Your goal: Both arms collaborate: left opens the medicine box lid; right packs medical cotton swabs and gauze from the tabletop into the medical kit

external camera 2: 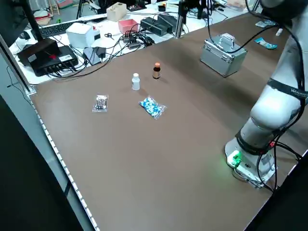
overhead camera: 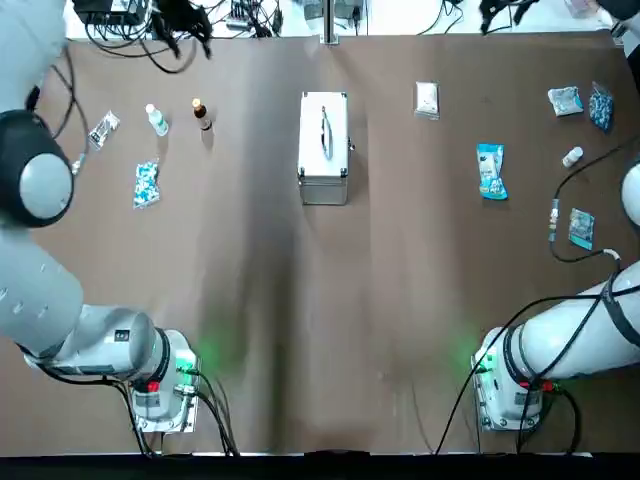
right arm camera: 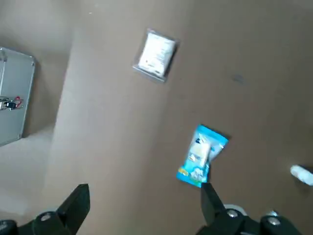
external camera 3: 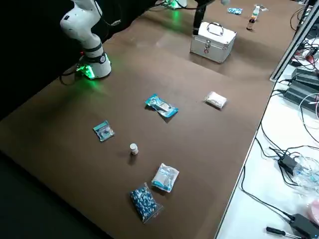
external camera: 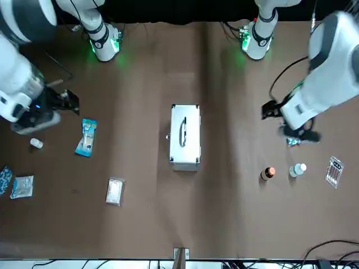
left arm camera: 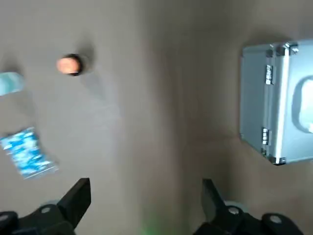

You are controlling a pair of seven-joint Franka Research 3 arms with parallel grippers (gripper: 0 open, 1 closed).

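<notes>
Silver medical kit (overhead camera: 323,150) points seemingly straight away, lengthwise.

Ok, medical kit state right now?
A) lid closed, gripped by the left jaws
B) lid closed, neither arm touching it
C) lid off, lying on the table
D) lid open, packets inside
B: the lid sits flat on the medical kit, both arms clear of it.

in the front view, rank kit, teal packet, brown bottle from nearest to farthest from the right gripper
From the right gripper:
1. teal packet, on the robot's right side
2. kit, mid-table
3. brown bottle, on the robot's left side
</notes>
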